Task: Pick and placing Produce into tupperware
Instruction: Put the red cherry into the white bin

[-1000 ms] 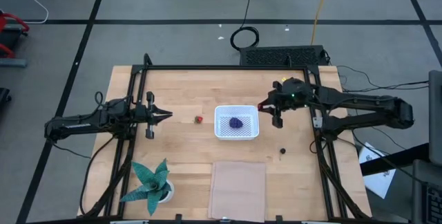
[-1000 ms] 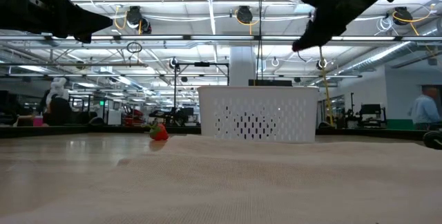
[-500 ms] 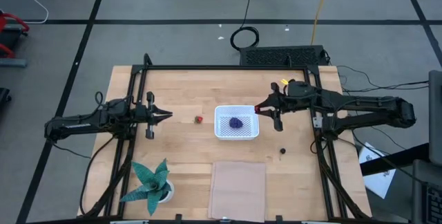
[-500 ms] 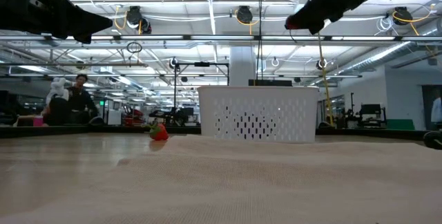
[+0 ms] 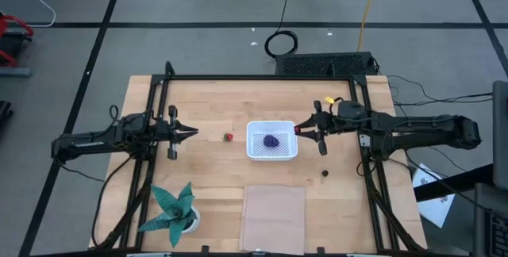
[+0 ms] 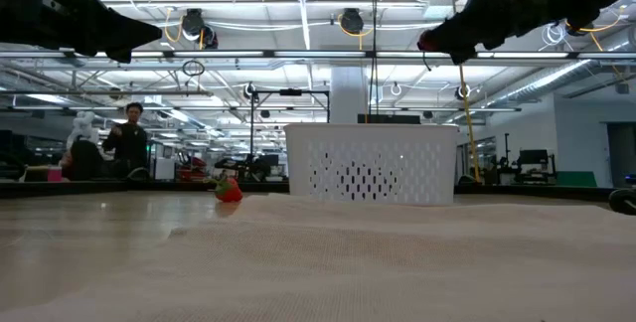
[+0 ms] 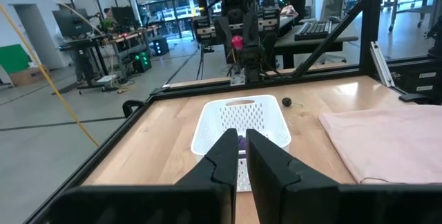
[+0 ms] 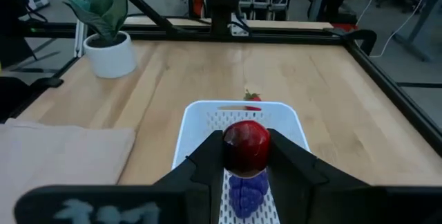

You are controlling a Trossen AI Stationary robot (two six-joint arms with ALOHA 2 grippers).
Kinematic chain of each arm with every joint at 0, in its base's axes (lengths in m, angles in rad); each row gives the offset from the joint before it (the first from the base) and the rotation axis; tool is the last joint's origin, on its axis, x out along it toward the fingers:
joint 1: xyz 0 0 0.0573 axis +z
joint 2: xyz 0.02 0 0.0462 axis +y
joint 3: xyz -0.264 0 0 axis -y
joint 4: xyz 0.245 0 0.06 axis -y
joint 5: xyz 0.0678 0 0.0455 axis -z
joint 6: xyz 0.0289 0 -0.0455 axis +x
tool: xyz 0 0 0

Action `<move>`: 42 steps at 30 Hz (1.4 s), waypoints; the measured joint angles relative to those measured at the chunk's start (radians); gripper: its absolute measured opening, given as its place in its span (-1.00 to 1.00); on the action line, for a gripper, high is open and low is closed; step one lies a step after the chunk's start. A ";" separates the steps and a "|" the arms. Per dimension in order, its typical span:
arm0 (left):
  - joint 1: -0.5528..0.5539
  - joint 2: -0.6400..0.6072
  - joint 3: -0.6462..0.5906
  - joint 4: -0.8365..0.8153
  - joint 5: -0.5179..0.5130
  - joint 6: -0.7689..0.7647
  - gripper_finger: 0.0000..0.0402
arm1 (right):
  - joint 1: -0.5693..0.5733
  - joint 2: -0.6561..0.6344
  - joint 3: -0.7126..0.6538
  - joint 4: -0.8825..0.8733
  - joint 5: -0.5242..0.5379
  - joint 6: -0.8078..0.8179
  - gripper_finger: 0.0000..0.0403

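Ball pinched in right gripper — above tupperware.

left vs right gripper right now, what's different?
The right gripper is shut on a red ball; the left gripper is shut and empty. The right gripper hangs at the white tupperware's edge; the left gripper sits farther off, beyond the red piece. Both point toward the tupperware.

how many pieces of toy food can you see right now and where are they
4. A purple lump lies in the white container. A small red piece sits on the table left of it. A dark ball lies to its right. The right gripper holds a red ball.
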State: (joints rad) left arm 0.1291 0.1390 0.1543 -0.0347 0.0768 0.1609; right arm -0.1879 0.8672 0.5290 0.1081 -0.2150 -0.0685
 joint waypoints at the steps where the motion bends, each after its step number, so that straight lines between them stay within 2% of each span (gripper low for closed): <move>1: 0.000 0.000 0.000 0.000 0.000 0.000 -0.84 | 0.000 -0.003 -0.009 0.008 0.000 0.003 -0.59; 7: 0.000 0.000 0.000 0.000 0.000 0.000 -0.84 | 0.000 -0.004 -0.045 0.045 -0.001 0.008 -0.59; 42: 0.000 0.000 0.000 0.000 0.000 0.006 -0.84 | 0.000 -0.004 -0.045 0.068 -0.002 0.027 -0.59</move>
State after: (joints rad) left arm 0.1291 0.1391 0.1543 -0.0345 0.0765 0.1673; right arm -0.1879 0.8631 0.4835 0.1757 -0.2173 -0.0415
